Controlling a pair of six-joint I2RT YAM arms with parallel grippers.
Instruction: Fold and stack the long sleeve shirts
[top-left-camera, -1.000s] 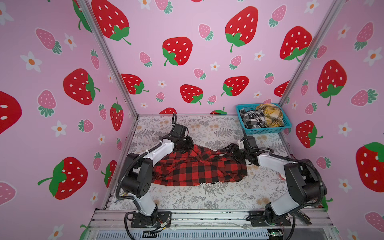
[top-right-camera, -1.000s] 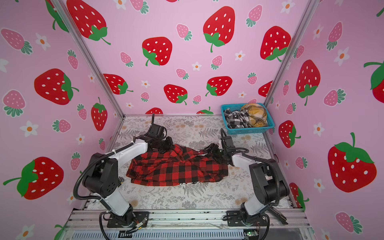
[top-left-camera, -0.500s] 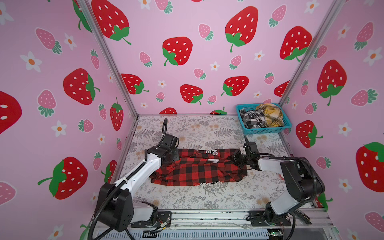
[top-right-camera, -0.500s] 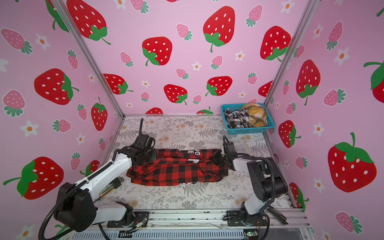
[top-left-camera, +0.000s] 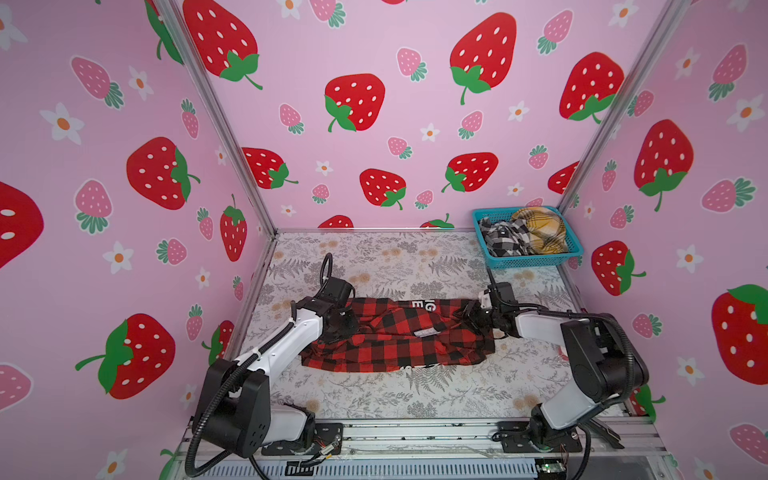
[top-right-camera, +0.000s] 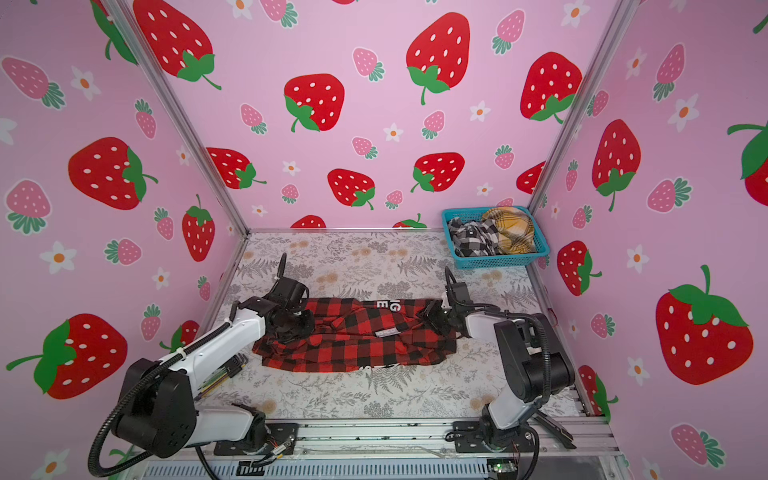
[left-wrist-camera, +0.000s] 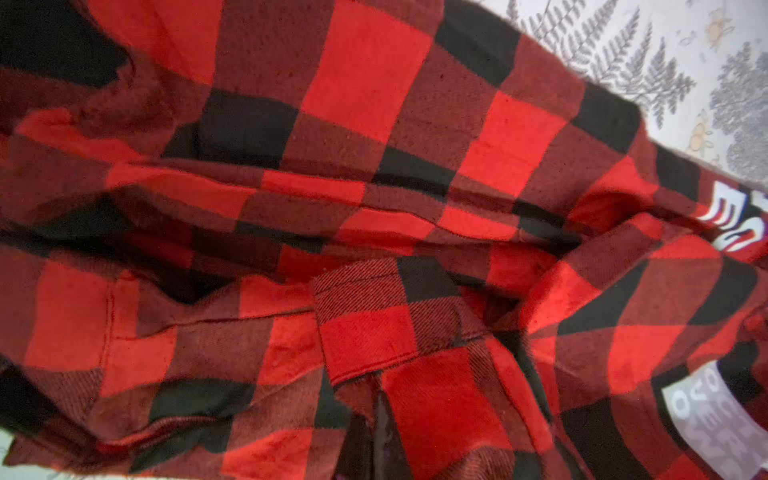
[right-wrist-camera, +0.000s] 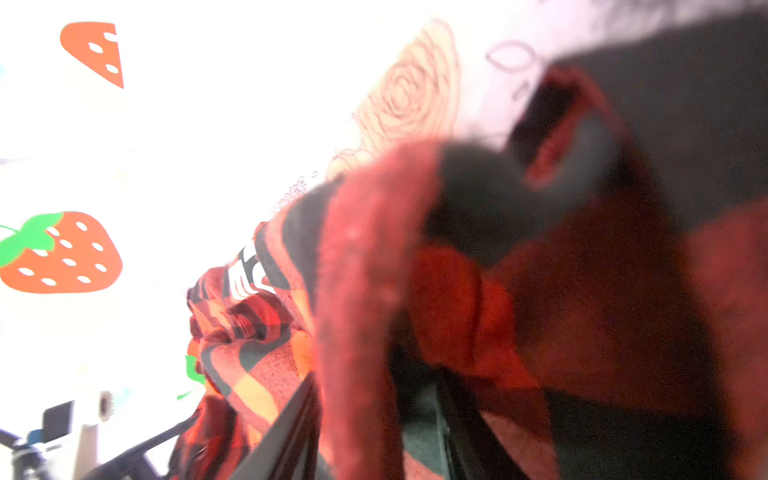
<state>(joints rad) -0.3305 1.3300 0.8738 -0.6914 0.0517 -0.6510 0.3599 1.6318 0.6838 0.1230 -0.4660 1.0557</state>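
Top view | red-and-black shirt (top-left-camera: 399, 338) lies lower centre on table (top-left-camera: 374, 266) | left tool (top-left-camera: 347, 323) closed on its left end | right tool (top-left-camera: 473, 316): cannot tell if gripping | risk: cloth caught on right tool may drag, spoiling fold

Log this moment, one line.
left gripper: shut on red shirt | right gripper: on shirt's opposite end, grip unclear | stack: not started

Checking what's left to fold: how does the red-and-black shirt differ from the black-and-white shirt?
The red-and-black shirt lies stretched out on the table; the black-and-white shirt sits bunched in the teal basket. The red-and-black shirt shows white letters; the black-and-white shirt shows none. Both are plaid.
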